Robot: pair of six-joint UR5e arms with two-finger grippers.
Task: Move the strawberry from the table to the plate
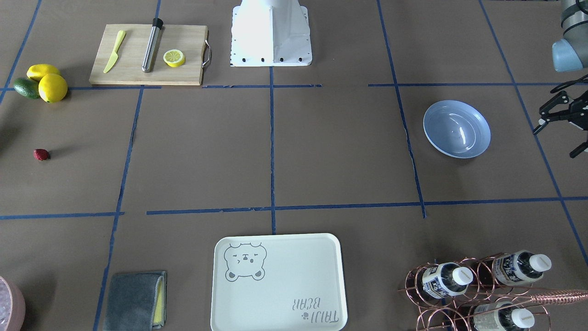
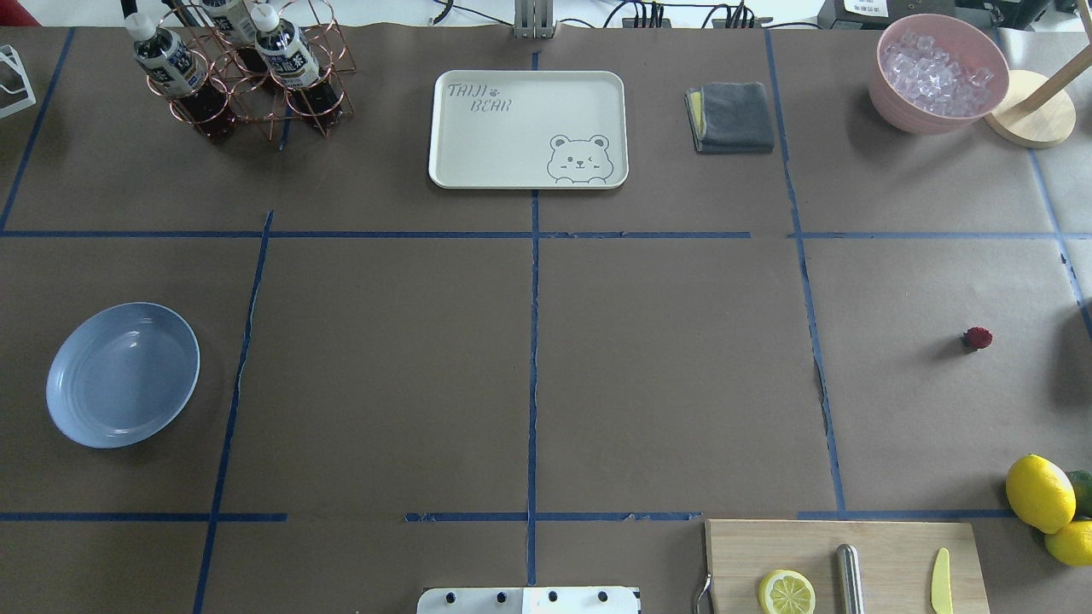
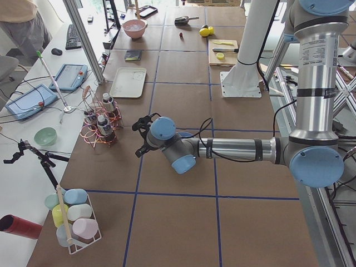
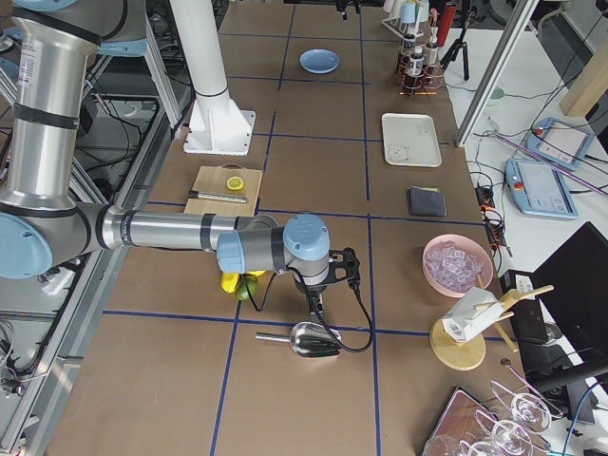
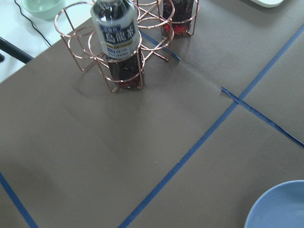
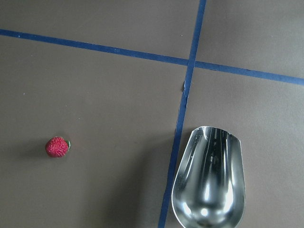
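Observation:
The strawberry [image 1: 41,155] is tiny and dark red, and lies alone on the brown table [image 2: 665,384] at its right end [image 2: 978,338]. In the right wrist view the strawberry [image 6: 57,147] is at lower left, with no fingers in sight. The light-blue plate [image 2: 124,373] sits empty at the opposite end [image 1: 457,129]. My left gripper [image 1: 556,138] hovers open beside the plate, holding nothing. My right gripper [image 4: 313,294] shows only in the right side view, above the table near a metal scoop [image 4: 309,339]. This gripper is open.
Two lemons and an avocado [image 1: 43,82] lie near the strawberry. A cutting board [image 1: 149,55] carries a lemon slice, a knife and a metal rod. Further off are a cream bear tray [image 2: 527,128], a bottle rack [image 2: 239,68], a grey cloth [image 2: 732,117] and a pink ice bowl [image 2: 938,72].

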